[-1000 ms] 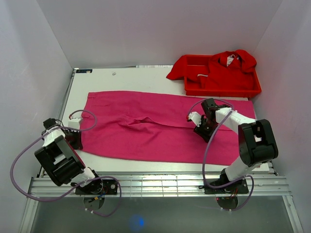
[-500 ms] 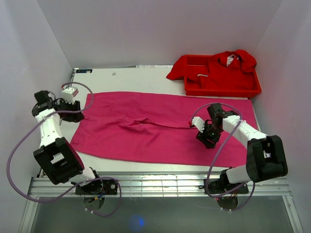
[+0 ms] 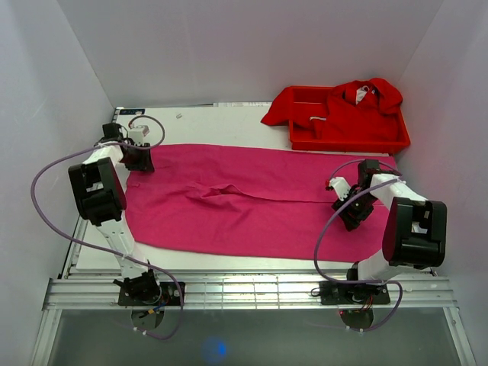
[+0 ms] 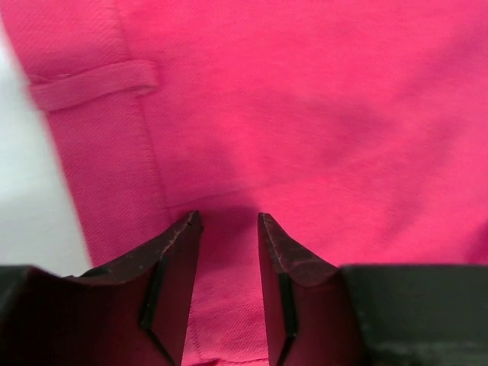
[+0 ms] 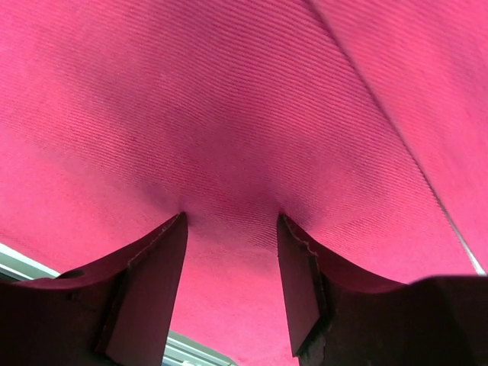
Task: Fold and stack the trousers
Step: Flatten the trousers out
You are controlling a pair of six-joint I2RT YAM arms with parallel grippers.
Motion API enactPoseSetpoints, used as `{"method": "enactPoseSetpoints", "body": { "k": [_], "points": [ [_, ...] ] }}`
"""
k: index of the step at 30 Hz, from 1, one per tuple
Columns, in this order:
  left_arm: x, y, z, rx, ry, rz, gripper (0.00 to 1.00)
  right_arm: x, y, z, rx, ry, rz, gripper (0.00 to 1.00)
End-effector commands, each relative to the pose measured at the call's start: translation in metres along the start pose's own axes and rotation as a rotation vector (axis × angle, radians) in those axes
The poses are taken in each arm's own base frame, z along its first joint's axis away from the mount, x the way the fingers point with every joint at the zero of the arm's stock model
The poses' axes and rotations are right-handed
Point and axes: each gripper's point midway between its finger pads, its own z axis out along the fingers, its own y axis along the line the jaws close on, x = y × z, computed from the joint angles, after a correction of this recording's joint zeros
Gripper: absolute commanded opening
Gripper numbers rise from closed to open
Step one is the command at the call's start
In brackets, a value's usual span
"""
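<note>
The magenta-pink trousers (image 3: 252,202) lie spread flat on the white table (image 3: 221,120), waist at the left and both legs running right. My left gripper (image 3: 141,158) is at the far waist corner. In the left wrist view it (image 4: 229,217) is open, with its tips on the fabric just below the waistband and a belt loop (image 4: 91,84). My right gripper (image 3: 349,213) is over the near leg toward the hem end. In the right wrist view it (image 5: 231,216) is open, its tips pressing down on the cloth (image 5: 244,99). Neither gripper holds anything.
A red plastic tray (image 3: 347,142) with brighter red garments (image 3: 354,107) spilling over it stands at the back right. White walls close in on the left, back and right. A metal rail (image 3: 244,290) runs along the near edge.
My left gripper has swung from the near-left side of the waist up to its far corner. My right gripper has moved right along the legs toward the hems.
</note>
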Motion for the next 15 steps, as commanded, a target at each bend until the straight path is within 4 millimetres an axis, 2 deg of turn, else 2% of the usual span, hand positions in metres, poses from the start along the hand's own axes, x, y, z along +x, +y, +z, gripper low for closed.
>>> {"method": "enactPoseSetpoints", "body": {
  "k": [1, 2, 4, 5, 7, 9, 11, 15],
  "points": [
    [0.019, 0.032, -0.009, -0.163, 0.071, -0.023, 0.47, 0.016, -0.016, 0.007, 0.02, 0.049, 0.021, 0.57],
    [0.04, 0.038, -0.009, -0.192, 0.123, -0.027, 0.45, 0.019, -0.018, 0.009, 0.018, 0.053, 0.032, 0.56],
    [0.062, 0.052, -0.017, -0.226, 0.164, -0.017, 0.43, 0.023, -0.017, 0.013, 0.01, 0.066, 0.04, 0.56],
    [0.081, 0.053, -0.021, -0.232, 0.194, -0.029, 0.43, 0.025, -0.016, 0.014, 0.005, 0.066, 0.047, 0.57],
    [0.103, 0.07, -0.033, -0.256, 0.212, -0.073, 0.42, 0.024, -0.012, 0.017, -0.008, 0.055, 0.056, 0.57],
    [0.119, 0.077, -0.041, -0.263, 0.231, -0.082, 0.41, 0.022, -0.007, 0.02, -0.031, 0.045, 0.067, 0.57],
    [0.128, 0.088, -0.05, -0.269, 0.222, -0.091, 0.41, 0.019, -0.007, 0.022, -0.048, 0.036, 0.079, 0.57],
    [0.127, 0.081, -0.054, -0.218, 0.206, -0.05, 0.45, -0.007, 0.001, 0.019, -0.107, -0.034, 0.071, 0.58]
  ]
}}
